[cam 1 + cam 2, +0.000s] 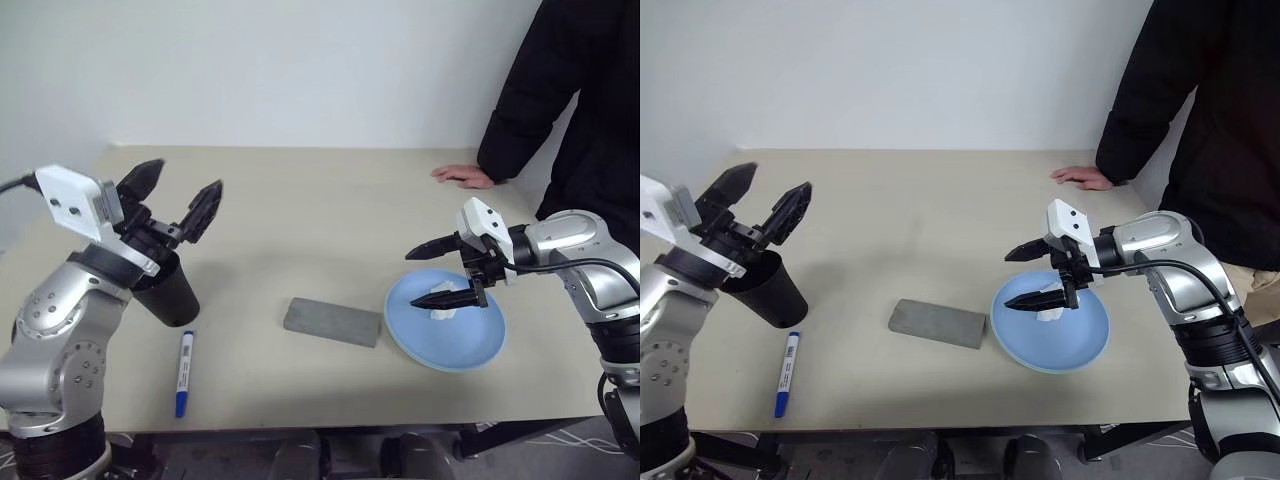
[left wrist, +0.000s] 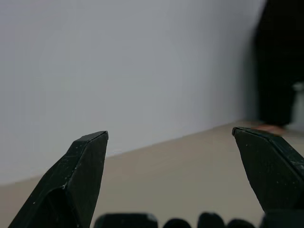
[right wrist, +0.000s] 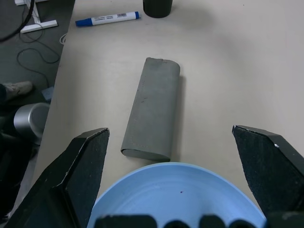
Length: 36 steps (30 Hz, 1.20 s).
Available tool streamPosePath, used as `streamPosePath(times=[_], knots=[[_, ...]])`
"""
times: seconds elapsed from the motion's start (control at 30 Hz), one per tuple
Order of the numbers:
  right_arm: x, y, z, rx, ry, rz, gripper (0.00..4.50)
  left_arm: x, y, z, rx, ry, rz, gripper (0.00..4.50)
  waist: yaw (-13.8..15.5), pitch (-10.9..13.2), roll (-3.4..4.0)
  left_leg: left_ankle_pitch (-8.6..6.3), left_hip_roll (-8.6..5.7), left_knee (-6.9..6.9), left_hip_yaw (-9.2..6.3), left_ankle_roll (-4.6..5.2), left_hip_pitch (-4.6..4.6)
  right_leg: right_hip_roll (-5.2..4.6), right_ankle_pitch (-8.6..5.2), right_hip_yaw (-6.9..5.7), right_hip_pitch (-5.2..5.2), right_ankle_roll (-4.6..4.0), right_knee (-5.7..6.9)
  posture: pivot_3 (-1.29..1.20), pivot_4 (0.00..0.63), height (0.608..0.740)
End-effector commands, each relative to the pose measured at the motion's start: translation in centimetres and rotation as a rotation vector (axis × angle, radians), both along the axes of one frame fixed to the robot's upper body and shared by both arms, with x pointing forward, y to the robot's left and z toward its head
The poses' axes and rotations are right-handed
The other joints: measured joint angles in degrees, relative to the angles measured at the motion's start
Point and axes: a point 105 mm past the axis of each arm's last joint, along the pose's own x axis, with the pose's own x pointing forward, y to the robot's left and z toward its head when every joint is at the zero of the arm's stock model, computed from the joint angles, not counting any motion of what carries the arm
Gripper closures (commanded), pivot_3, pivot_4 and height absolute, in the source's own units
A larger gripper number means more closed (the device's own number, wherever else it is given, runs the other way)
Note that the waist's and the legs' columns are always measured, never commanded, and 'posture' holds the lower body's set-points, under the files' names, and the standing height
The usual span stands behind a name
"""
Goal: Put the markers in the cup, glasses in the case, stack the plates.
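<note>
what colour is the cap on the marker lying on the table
Blue, on the marker; the right wrist view shows it best.

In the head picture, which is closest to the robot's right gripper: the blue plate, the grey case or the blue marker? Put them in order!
From the right gripper:
1. Blue plate, right under it.
2. Grey case, beside the plate, mid-table.
3. Blue marker, far across, near the black cup.

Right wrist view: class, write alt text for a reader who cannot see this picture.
The open right gripper hangs over the near rim of a light blue plate on a beige table. Beyond the plate lies a closed grey case; farther off are a blue-capped marker and the base of a black cup.
</note>
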Motion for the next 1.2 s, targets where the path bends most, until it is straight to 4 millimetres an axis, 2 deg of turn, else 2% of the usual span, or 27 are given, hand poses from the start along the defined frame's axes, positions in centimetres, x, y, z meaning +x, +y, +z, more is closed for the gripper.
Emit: streamPosePath(times=[0.03, 0.1, 0.17, 0.3, 0.4, 0.5, 0.67, 0.73, 0.87, 0.97, 1.07, 1.2], knots=[[0.2, 0.3, 1.4, 0.009, -0.053, 0.021, 0.0, -1.7, -1.5, 2.4, -0.035, -0.005, -0.115, 0.04, 0.0, 0.0, 0.01, 0.0, 0.0, 0.0, -0.01, -0.01, 0.0, 0.02, 0.0, 0.01, 0.0, 0.0, 0.0, 0.0, 0.0, 0.697], [0.2, 0.3, 1.4, 0.008, -0.052, 0.022, 0.0, -2.2, -1.7, 2.7, -0.027, 0.037, -0.145, 0.04, -0.1, 0.0, 0.01, 0.01, 0.0, -0.01, 0.0, -0.02, 0.02, 0.06, 0.0, 0.02, 0.02, 0.0, 0.02, 0.0, 0.0, 0.697], [0.4, 0.0, 1.6, 0.008, -0.049, 0.019, 0.0, -2.9, -1.5, 1.9, 0.021, 0.149, -0.154, 0.04, -0.3, 0.0, 0.0, 0.03, 0.0, -0.02, 0.01, -0.05, 0.04, 0.09, 0.0, 0.02, 0.05, 0.0, 0.04, 0.0, 0.0, 0.697], [1.1, -0.7, 2.2, 0.008, -0.052, 0.006, 0.0, -3.5, 0.6, 0.2, 0.16, 0.329, -0.009, 0.04, -0.5, 0.0, 0.05, 0.06, 0.0, -0.08, 0.06, -0.09, 0.06, 0.1, 0.0, 0.08, -0.03, 0.0, 0.04, 0.0, 0.0, 0.697], [1.6, -1.0, 2.2, -0.005, -0.062, 0.008, 0.0, -4.7, 1.2, -0.3, 0.18, 0.427, 0.015, 0.04, -0.5, 0.1, 0.06, 0.08, 0.0, -0.14, 0.08, -0.12, 0.04, 0.08, -0.01, 0.1, -0.11, -0.01, 0.04, 0.0, 0.0, 0.697], [2.0, -0.9, 2.3, -0.008, -0.067, 0.011, 0.0, -5.1, 1.8, -0.6, 0.194, 0.477, 0.076, 0.04, -0.4, 0.1, 0.08, 0.09, 0.0, -0.21, 0.07, -0.15, 0.04, 0.05, -0.01, 0.12, -0.15, -0.01, 0.02, 0.0, 0.0, 0.697], [2.7, 0.0, 2.0, -0.018, -0.073, 0.059, 0.0, -7.4, 1.8, -3.6, 0.22, 0.66, 0.119, 0.04, -0.8, 0.1, 0.1, 0.19, -0.01, -0.47, 0.16, -0.33, 0.05, 0.04, -0.01, 0.2, -0.37, -0.01, 0.02, 0.0, 0.0, 0.697], [2.9, 0.3, 2.2, -0.013, -0.076, 0.073, 0.0, -8.3, 1.8, -4.7, 0.198, 0.742, 0.123, 0.04, -0.8, 0.1, 0.1, 0.43, 0.01, -0.58, 0.15, -0.73, 0.04, 0.07, 0.0, 0.2, -0.48, -0.03, 0.04, 0.0, 0.0, 0.697], [3.0, 0.9, 2.3, -0.002, -0.075, 0.097, 0.0, -9.7, 3.8, -8.8, 0.164, 0.957, 0.284, 0.04, -0.7, 0.1, 0.26, 0.58, 0.01, -0.83, 0.13, -0.98, 0.11, 0.11, 0.08, 0.19, -0.52, -0.18, 0.04, 0.0, 0.0, 0.697], [3.1, 0.9, 2.2, -0.012, -0.082, 0.103, 0.0, -10.0, 4.0, -9.9, 0.132, 0.99, 0.324, 0.04, -0.3, 0.1, 0.25, 0.62, 0.01, -0.88, 0.05, -1.05, 0.11, 0.15, 0.1, 0.12, -0.51, -0.22, 0.04, 0.0, 0.0, 0.697], [3.2, 1.1, 2.4, -0.008, -0.087, 0.105, 0.0, -9.5, 5.6, -11.2, 0.126, 1.021, 0.428, 0.04, -0.1, 0.1, 0.31, 0.55, -0.01, -0.88, 0.1, -0.92, 0.09, 0.12, 0.1, 0.13, -0.5, -0.23, 0.02, 0.0, 0.0, 0.697], [3.2, 1.1, 2.5, -0.01, -0.09, 0.108, 0.0, -9.1, 6.9, -12.9, 0.084, 1.077, 0.507, 0.04, -0.1, 0.1, 0.32, 0.43, 0.03, -0.88, 0.13, -0.72, 0.09, 0.15, 0.14, 0.13, -0.52, -0.27, 0.02, 0.0, 0.0, 0.697]])
